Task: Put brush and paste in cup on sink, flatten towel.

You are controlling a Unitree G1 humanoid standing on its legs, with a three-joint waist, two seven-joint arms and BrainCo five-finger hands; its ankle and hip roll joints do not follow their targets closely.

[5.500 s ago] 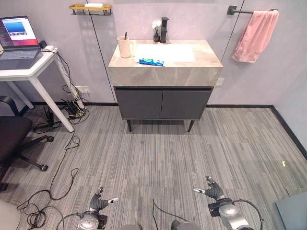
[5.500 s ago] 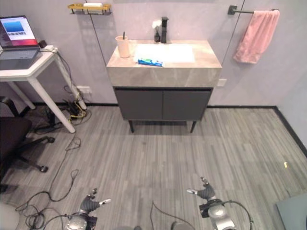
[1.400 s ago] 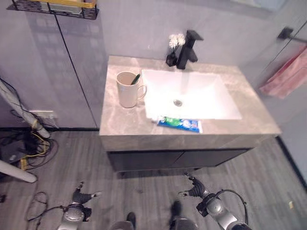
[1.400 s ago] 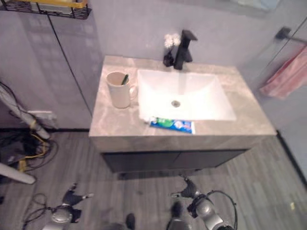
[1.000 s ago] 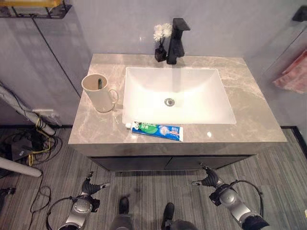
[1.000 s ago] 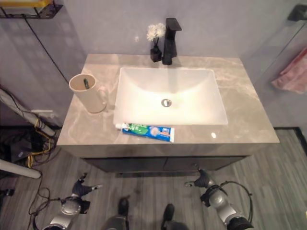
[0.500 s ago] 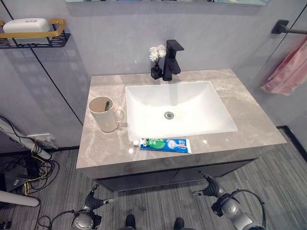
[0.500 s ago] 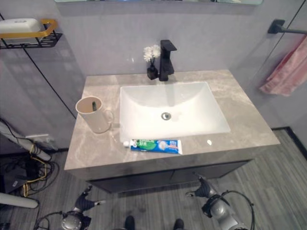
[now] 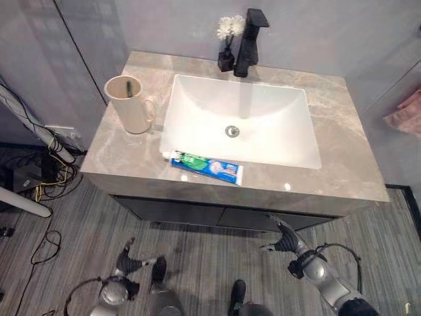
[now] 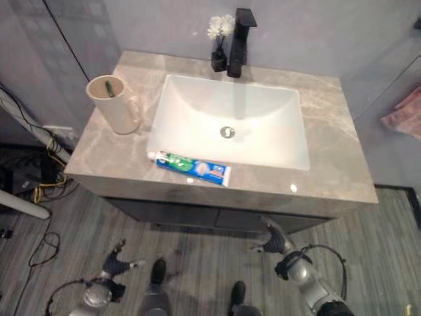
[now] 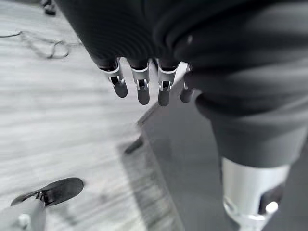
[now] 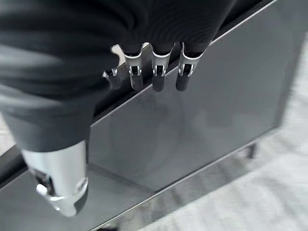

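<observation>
A cream cup [image 9: 128,105] stands at the left end of the grey sink counter [image 9: 342,151], and a dark toothbrush [image 9: 130,86] sticks up inside it. A blue and green toothpaste tube [image 9: 207,166] lies flat on the counter's front strip, just before the white basin [image 9: 240,122]. A corner of the pink towel [image 9: 404,113] hangs at the right edge. My left hand [image 9: 128,263] and right hand [image 9: 287,238] hang low in front of the cabinet, well below the counter. Both are empty with fingers [image 11: 139,89] [image 12: 155,77] straight.
A black faucet [image 9: 251,33] and a small vase of white flowers [image 9: 229,39] stand behind the basin. Dark cabinet doors [image 12: 192,125] sit under the counter. Cables and a power strip [image 9: 33,178] lie on the floor at the left, by a white table leg [image 9: 20,201].
The camera has come from across the room up to the sink and now looks down on it. Nothing on the counter has moved. Both hands stay low and empty.
</observation>
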